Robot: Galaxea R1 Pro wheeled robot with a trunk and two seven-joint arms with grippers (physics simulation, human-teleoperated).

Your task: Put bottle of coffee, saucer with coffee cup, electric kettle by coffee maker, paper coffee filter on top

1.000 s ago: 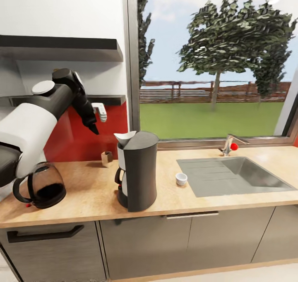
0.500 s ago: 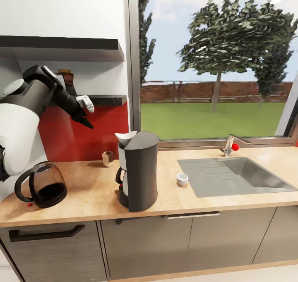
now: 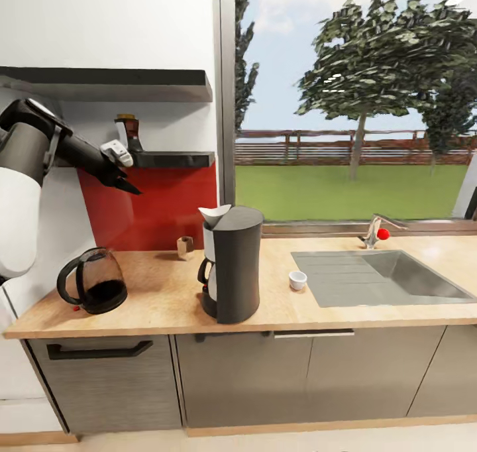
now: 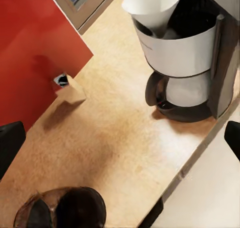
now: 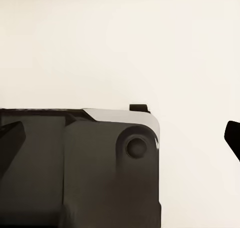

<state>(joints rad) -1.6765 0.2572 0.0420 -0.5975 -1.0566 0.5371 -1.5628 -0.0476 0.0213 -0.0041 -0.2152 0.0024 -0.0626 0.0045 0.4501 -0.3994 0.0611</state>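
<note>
The left claw [image 3: 126,185] has swung up and away from the coffee maker [image 3: 233,264] toward the shelf [image 3: 173,159], and now the coffee bottle [image 3: 130,132] can be seen more clearly there.

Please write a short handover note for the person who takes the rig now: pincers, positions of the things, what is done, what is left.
Left pincer: open, empty, raised near the kitchen shelf.
Right pincer: open, empty.
On the kitchen countertop: coffee maker with paper coffee filter on top, electric kettle at its side, coffee cup near the sink.
Bottle of coffee: on the shelf.
Left: bring bottle down; find saucer, put cup on it.
</note>
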